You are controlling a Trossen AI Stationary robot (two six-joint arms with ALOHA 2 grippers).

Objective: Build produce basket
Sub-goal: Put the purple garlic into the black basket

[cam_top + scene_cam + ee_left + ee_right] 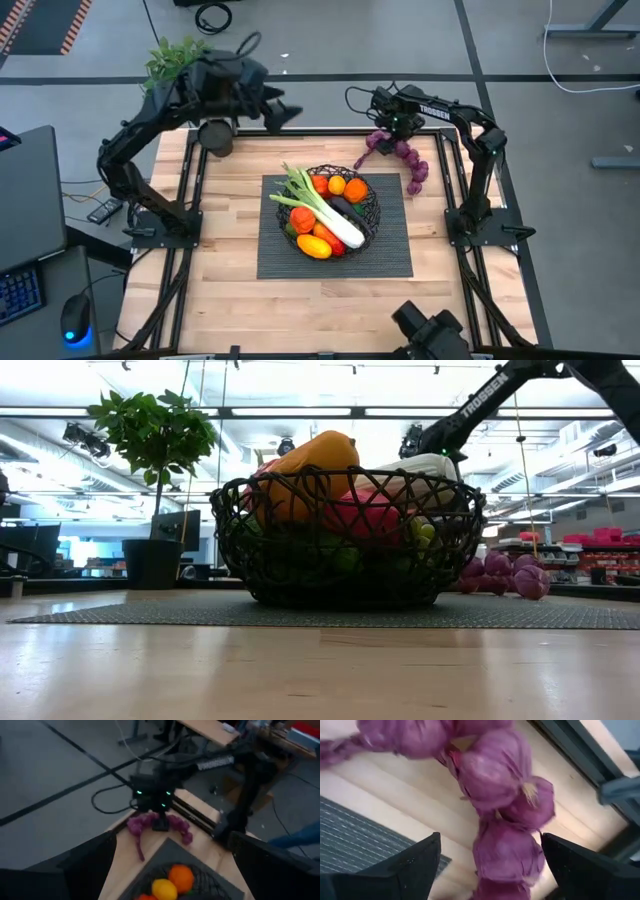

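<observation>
Now right fingers (pixel 490 865), spread apart, should straddle the purple braid (pixel 400 155) at basket's (pixel 370 215) 1 o'clock; left fingers (pixel 175 870) apart, waiting.

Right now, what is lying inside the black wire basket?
In the basket lie a leek, an orange pepper, a lemon, an orange fruit and red pieces. A dark aubergine shows partly; whatever lies beneath is covered.

The right claw (pixel 392 128) reaches to the far edge of the counter, its arm bent at the elbow, fingers (pixel 395 870) spread wide. The left claw (pixel 283 112) is raised at the far left, fingers (pixel 80 865) also apart.
</observation>
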